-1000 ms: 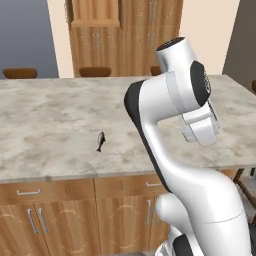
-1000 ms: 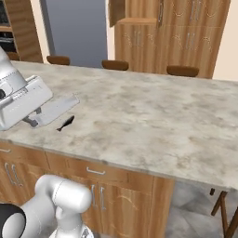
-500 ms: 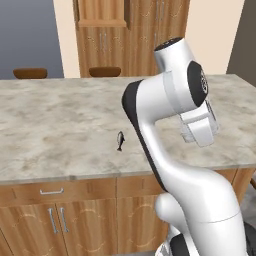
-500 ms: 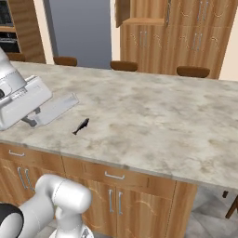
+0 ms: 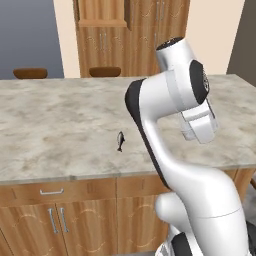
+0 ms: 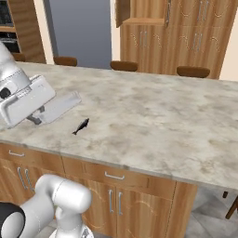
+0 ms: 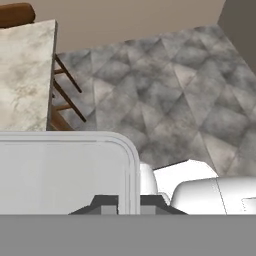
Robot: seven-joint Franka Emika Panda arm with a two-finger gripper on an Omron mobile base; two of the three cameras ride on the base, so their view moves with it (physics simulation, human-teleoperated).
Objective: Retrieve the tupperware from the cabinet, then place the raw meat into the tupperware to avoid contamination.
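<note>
My gripper (image 7: 128,204) is shut on the rim of the tupperware (image 7: 65,170), a clear box with pale edges. In the right base view the tupperware (image 6: 62,104) juts from my gripper (image 6: 38,115) just above the near left of the marble counter (image 6: 153,116). The raw meat (image 6: 81,126), a small dark piece, lies on the counter just right of the box. It is also the raw meat (image 5: 120,141) in front of my arm. The tall cabinet (image 5: 130,35) stands behind the counter, and the cabinet (image 6: 186,32) has one upper door open.
Brown stool tops (image 6: 123,66) line the counter's far side, with another stool (image 5: 30,73) at the left. Low wood cabinets with drawers (image 6: 111,179) sit under the counter's front edge. Grey tiled floor (image 7: 165,90) lies past the counter's end.
Both base views have shifted, so the base has driven sideways along the counter. My arm keeps the same pose with the tupperware held.
</note>
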